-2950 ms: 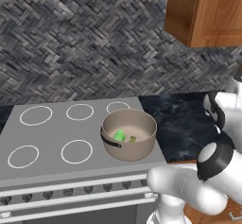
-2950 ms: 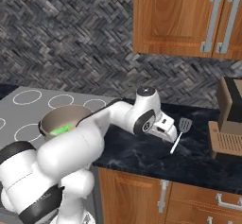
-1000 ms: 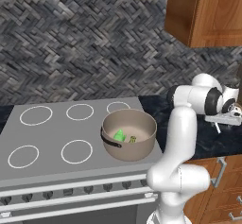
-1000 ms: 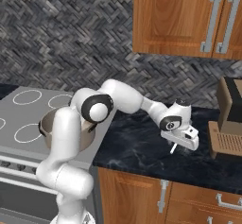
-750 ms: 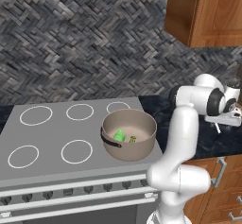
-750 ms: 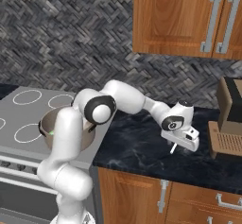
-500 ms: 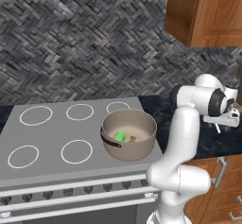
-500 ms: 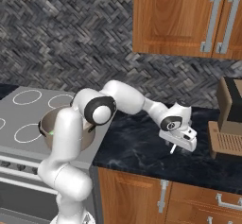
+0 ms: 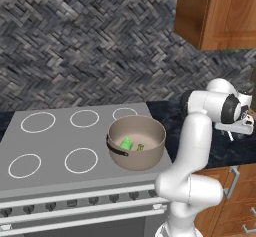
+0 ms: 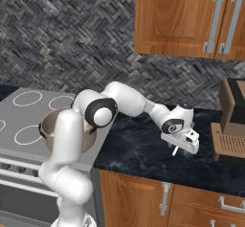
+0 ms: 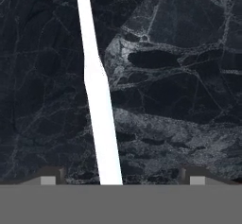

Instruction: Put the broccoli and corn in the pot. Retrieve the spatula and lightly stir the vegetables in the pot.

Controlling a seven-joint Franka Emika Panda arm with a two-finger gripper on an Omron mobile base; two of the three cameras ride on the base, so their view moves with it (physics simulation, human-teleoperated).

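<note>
Lowered since 3 s ago, arm now reaches right over dark marble bench (image 10: 139, 149); pincer (image 11: 118, 179) sits wide, straddling white spatula (image 11: 98, 100) handle, not yet closed, so pickup looks imminent. Pot (image 9: 137, 142) on stove holds broccoli (image 9: 125, 143) & corn (image 9: 140, 147), so veg step appears done.

A: What are the supporting surfaces?
B: A grey stovetop (image 9: 55, 156) and a dark marbled counter (image 10: 139, 149) beside it.
A: What lies directly on them?
B: The pot (image 9: 137, 142) on the stovetop; the spatula (image 11: 99, 100), its white handle flat on the counter.
</note>
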